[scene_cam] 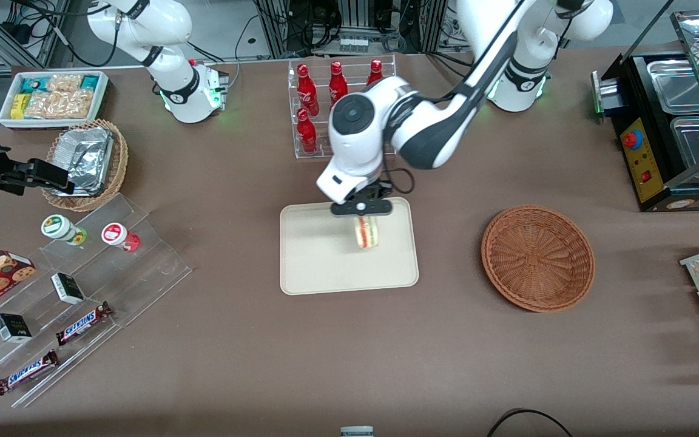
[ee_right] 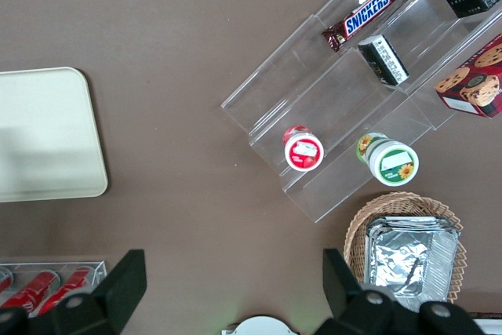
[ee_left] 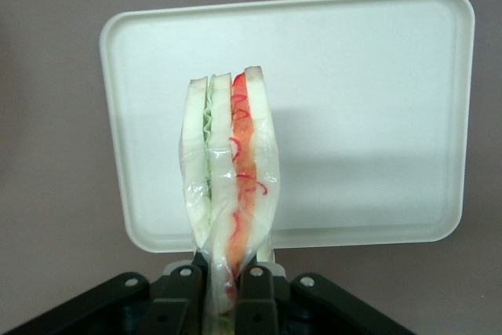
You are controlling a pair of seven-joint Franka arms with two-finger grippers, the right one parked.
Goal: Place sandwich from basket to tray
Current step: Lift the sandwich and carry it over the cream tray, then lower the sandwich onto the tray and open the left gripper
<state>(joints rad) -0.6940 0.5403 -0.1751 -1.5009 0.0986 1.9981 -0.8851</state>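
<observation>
The sandwich [scene_cam: 366, 233], a wrapped wedge of pale bread with red and green layers, hangs above the cream tray [scene_cam: 319, 261]. My gripper [scene_cam: 363, 213] is shut on its narrow end and holds it over the tray's edge farther from the front camera. In the left wrist view the sandwich [ee_left: 231, 170] stands between the black fingers [ee_left: 263, 292], with the tray [ee_left: 369, 100] spread beneath it. The reddish-brown wicker basket [scene_cam: 537, 258] sits beside the tray toward the working arm's end, with nothing in it.
A clear rack of red bottles [scene_cam: 325, 91] stands just farther from the camera than the tray. A foil-lined tan basket [scene_cam: 85, 161], a snack box [scene_cam: 52, 97] and an acrylic stand with snacks [scene_cam: 76, 291] lie toward the parked arm's end. A black warmer [scene_cam: 671, 127] sits at the working arm's end.
</observation>
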